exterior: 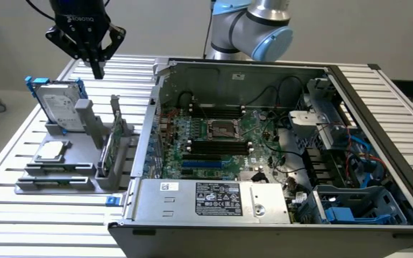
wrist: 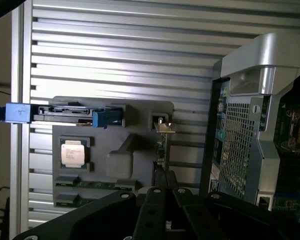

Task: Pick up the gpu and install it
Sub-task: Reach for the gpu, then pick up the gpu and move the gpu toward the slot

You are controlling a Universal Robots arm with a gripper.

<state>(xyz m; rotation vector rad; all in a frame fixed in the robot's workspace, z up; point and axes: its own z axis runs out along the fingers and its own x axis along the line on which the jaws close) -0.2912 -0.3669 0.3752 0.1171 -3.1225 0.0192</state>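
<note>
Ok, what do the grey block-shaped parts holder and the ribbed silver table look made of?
Grey parts holder: likely plastic, matte, uniform dull grey without glints. Ribbed silver table: probably aluminium, satin finish, bright reflections running along its slats.

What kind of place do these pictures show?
Probably a robotics lab bench for computer assembly: a robot arm, an open computer case on a slatted metal table, and a grey rack holding parts.
</note>
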